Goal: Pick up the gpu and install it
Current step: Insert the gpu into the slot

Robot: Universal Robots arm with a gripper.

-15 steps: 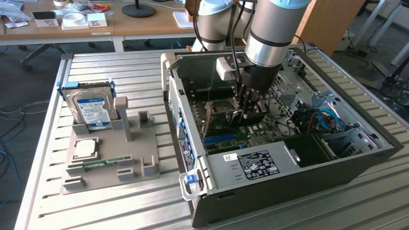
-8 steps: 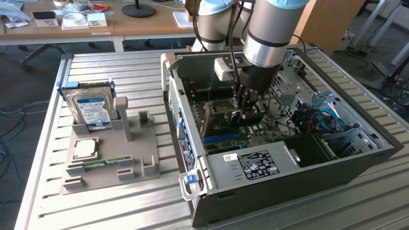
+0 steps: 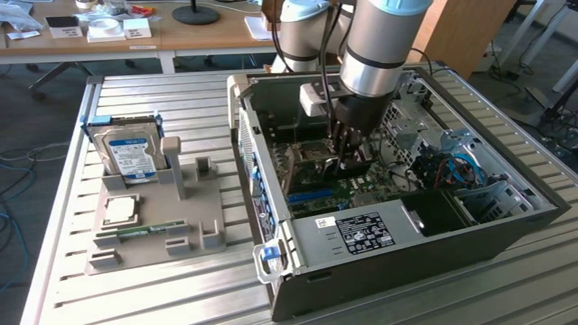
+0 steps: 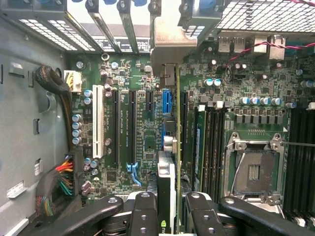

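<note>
Gripper (image 4: 166,216) jaws clamped on the gpu (image 4: 166,184), a thin dark card seen edge-on, held upright just above the green motherboard (image 4: 133,78) inside the open grey metal case (image 3: 380,233). Case lies on a ribbed aluminium bench (image 3: 162,101) beside a grey moulded tray (image 3: 149,220) holding a blue-labelled drive (image 3: 131,156). Wooden desks (image 3: 118,37) stand behind.
</note>
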